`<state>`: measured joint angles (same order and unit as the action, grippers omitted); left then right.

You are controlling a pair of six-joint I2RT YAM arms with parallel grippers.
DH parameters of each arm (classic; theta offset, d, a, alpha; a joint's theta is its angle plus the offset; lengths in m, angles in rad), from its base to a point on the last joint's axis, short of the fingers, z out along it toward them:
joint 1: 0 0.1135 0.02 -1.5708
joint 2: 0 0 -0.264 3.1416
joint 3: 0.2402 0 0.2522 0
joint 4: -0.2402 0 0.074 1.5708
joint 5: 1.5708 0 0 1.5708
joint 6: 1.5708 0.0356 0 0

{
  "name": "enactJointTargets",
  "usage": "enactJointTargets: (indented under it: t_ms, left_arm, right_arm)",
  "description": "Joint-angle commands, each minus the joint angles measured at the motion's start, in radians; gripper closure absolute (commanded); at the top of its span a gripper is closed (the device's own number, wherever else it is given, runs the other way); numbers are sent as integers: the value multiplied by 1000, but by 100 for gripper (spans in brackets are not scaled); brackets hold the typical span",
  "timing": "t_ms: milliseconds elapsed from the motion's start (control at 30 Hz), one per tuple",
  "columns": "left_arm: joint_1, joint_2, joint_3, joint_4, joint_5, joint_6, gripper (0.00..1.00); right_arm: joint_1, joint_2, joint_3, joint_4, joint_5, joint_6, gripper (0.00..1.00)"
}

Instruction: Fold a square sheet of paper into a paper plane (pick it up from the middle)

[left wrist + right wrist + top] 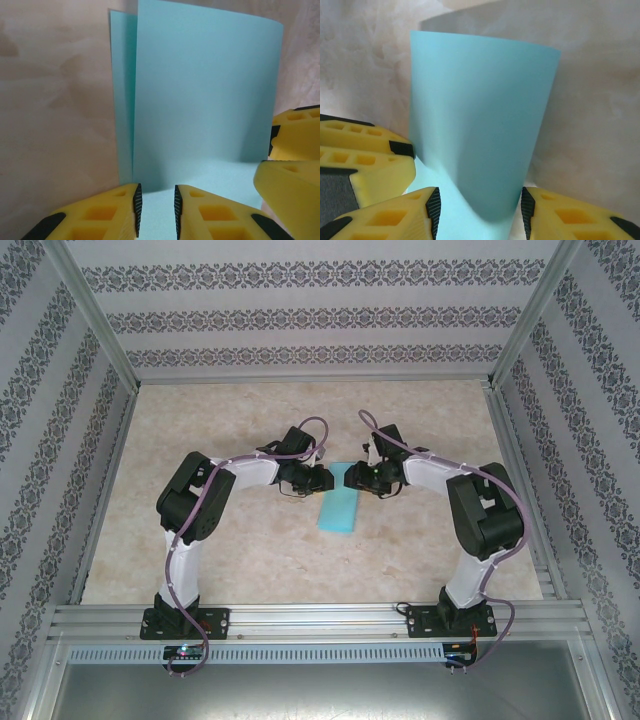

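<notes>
Inspection from the floor, all positions referred to the base rail [320,618].

The square sheet of paper [339,510] is lying on the table [230,560], well beyond the rail and roughly midway between the two arm mounts. It is presenting as a narrow doubled rectangle, so I am judging the first centre fold to be in place. The wrist views are showing the upper layer bowing up rather than lying flat. A strip of the lower layer is also showing along one side, so the edges are not meeting exactly.

The left gripper [322,480] is sitting low over the end of the sheet farthest from the rail. Its pads are standing a narrow gap apart with turquoise showing through the gap, and I am seeing no clamp on the paper.

The right gripper [350,478] is facing it at that same far end, just beside it. Its jaws are standing wide apart on either side of the raised layer and are holding nothing.

Outstanding, in my judgement: flattening and sharpening this crease, then the nose corners and the wings. Nothing resembling a pointed dart is showing; the task is sitting at an early stage.
</notes>
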<state>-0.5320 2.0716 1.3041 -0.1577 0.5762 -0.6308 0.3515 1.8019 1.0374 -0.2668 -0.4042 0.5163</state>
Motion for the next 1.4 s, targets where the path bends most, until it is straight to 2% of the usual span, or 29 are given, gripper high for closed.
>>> enactJointTargets:
  t_ms: [0,200,467,800,1367]
  left_arm:
    - [-16,22,21,-4,17,21,72]
    - [-16,6,20,2,27,16,72]
    - [-16,-48,29,-22,22,25,71]
    - [10,-107,66,-112,-13,74,71]
    - [20,-86,67,-109,-14,69,71]
  right_arm:
    - [14,28,34,-40,34,-13,52]
    - [14,45,43,-69,53,-22,62]
    - [-4,27,10,-50,27,-23,69]
    - [-45,-18,-71,30,-46,-15,73]
    - [-78,-32,-136,125,-87,47,77]
